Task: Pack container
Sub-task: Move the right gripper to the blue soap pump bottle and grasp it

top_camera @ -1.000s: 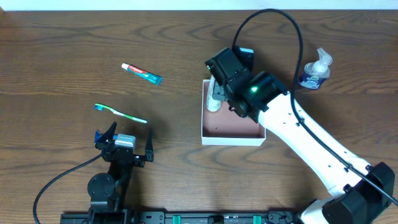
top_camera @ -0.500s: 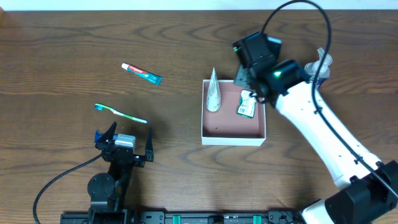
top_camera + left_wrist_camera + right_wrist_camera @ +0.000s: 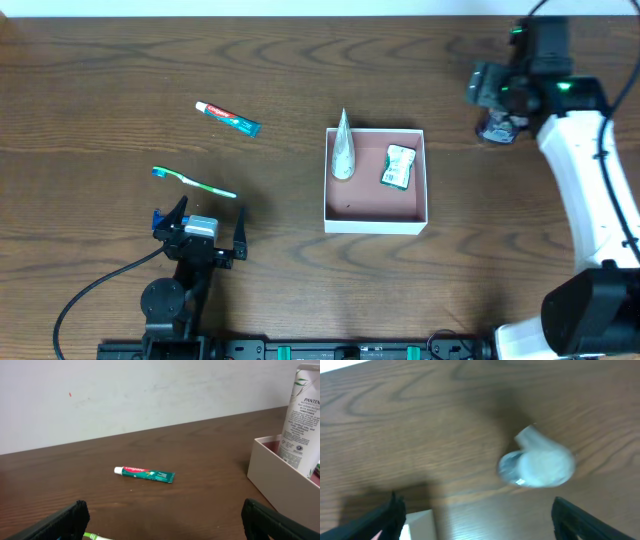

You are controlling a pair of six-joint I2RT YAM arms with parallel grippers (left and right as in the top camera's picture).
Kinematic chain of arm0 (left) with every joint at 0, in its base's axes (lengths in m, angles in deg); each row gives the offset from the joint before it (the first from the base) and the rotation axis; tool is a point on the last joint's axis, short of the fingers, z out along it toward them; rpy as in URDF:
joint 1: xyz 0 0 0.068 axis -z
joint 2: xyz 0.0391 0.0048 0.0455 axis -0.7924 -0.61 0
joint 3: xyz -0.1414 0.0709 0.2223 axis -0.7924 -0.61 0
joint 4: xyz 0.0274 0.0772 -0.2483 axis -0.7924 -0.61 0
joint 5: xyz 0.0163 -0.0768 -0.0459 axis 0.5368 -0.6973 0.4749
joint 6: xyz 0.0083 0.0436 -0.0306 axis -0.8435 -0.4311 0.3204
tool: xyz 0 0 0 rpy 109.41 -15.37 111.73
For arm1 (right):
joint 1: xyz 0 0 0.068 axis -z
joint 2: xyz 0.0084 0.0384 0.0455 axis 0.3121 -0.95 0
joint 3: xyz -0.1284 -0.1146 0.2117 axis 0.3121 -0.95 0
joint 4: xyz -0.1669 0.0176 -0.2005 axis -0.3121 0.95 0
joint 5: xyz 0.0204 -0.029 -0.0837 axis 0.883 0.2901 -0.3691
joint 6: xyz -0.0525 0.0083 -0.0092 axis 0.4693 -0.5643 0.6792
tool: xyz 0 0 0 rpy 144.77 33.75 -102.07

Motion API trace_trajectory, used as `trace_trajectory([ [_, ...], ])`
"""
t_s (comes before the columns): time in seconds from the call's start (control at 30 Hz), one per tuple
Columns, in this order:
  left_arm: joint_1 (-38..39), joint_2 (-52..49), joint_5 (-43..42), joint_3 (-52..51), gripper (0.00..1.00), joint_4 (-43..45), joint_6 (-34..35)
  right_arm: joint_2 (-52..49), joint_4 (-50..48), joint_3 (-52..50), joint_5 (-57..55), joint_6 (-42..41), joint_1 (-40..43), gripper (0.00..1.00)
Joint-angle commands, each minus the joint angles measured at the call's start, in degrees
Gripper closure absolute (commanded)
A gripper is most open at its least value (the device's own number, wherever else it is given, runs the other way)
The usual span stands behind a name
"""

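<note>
Left claw (image 3: 208,216) sits low on the left of the table (image 3: 100,60) in the overhead view, its fingers spread and gripping nothing. Just above it we see a toothbrush (image 3: 193,182), and further up a toothpaste (image 3: 227,117). We find the container (image 3: 375,225) at the centre, holding a white tube (image 3: 343,150) against its left wall and a green packet (image 3: 398,166) to the right. The right claw (image 3: 495,98) hovers at far right, over a bottle (image 3: 497,130).

From the left wrist, we see both fingers (image 3: 65,520) wide apart, the toothpaste ahead, and the container's wall at right with the tube upright inside.

From the right wrist the view is blurred. Its fingers (image 3: 382,520) stand released and empty, with the bottle on the table beyond them.
</note>
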Motion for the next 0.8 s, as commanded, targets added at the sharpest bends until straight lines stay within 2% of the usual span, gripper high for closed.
trace_trajectory([
  [0.0, -0.3, 0.3, -0.6, -1.1, 0.02, -1.8, 0.5, 1.4, -1.0, 1.2, 5.3, 8.9, 3.3, 0.05],
  [0.1, -0.3, 0.3, -0.6, -1.1, 0.02, -1.8, 0.5, 1.4, -2.2, 1.2, 5.3, 12.0, 5.4, 0.02],
  [0.33, -0.3, 0.3, -0.6, -1.1, 0.02, -1.8, 0.5, 0.3, -3.8, 1.2, 5.2, 16.9, 6.6, 0.02],
  [0.77, -0.3, 0.3, -0.6, -1.1, 0.02, -1.8, 0.5, -5.1, -7.0, 1.2, 5.3, 18.8, 8.4, 0.06],
])
